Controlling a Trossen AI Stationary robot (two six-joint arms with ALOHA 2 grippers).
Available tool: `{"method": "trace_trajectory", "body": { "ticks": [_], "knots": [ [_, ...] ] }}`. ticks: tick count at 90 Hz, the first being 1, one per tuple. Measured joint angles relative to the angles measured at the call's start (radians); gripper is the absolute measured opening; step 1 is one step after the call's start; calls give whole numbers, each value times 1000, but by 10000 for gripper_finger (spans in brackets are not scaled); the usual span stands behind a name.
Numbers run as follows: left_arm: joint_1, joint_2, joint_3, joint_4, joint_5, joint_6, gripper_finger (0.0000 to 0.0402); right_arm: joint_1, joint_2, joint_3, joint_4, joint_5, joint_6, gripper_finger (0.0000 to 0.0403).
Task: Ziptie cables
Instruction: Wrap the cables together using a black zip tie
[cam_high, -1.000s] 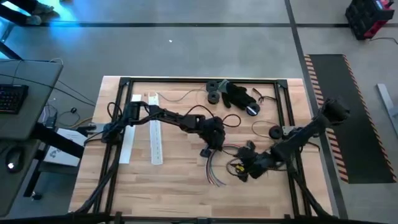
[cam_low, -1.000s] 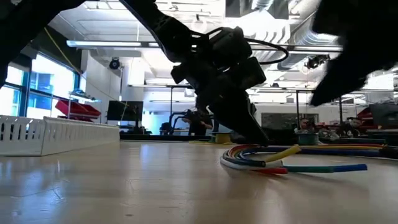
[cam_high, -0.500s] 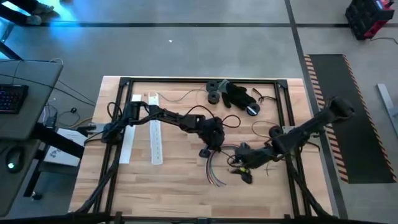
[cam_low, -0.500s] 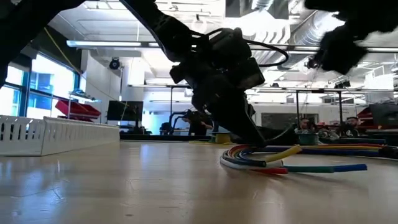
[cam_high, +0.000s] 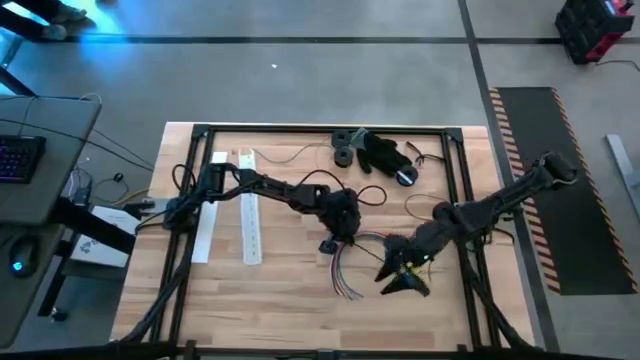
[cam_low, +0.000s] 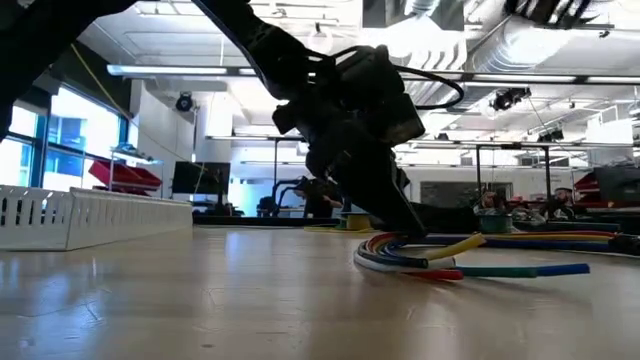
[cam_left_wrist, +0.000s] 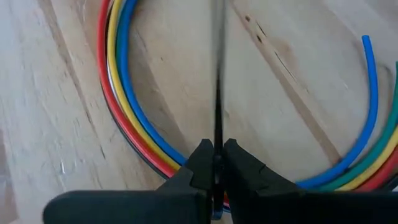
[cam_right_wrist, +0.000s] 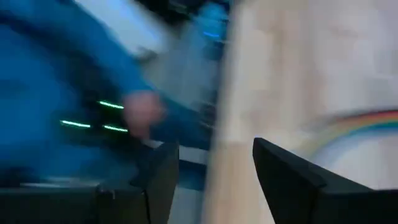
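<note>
Your left gripper (cam_left_wrist: 214, 163) sat mid-frame, jaws pinched on a thin dark strip over the cables (cam_left_wrist: 134, 118). Your right gripper (cam_high: 402, 277), jaws spread, hovered lower right of them. A tug could have slipped that strip free. Bare tabletop (cam_high: 270, 295) at lower left gave room.

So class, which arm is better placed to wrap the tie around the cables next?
Probably the right: its hand is open and free beside the cables, while the left hand is shut on a thin strip.

Glossy plastic-sheathed cables (cam_left_wrist: 134, 118), matt wooden table (cam_left_wrist: 292, 93)
</note>
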Motion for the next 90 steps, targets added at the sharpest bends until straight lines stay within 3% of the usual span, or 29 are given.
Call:
{"method": "trace_trajectory", "body": {
  "ticks": [8, 16, 22, 34, 41, 71, 90],
  "knots": [
    [0, 0, 0, 0, 0, 5, 6, 27, -40, 0, -79, -83, 86, 169],
    [0, 0, 0, 0, 0, 10, 6, 63, -62, -1, -229, -25, 47, 158],
    [0, 0, 0, 0, 2, 9, 6, 82, -61, -1, -323, 127, -30, 155],
    [-4, 0, 0, -1, 3, 9, 6, 84, 1, -6, -437, 578, -203, 157],
    [-6, 0, 0, -1, 3, 9, 6, 43, 58, -31, -393, 714, -290, 161],
    [-6, 0, 0, -1, 3, 1, 6, -28, 380, -210, 168, 768, -385, 167],
    [-6, 0, 0, 0, 3, 6, 6, -28, 584, -187, 237, 831, -345, 164]
  ]
}}
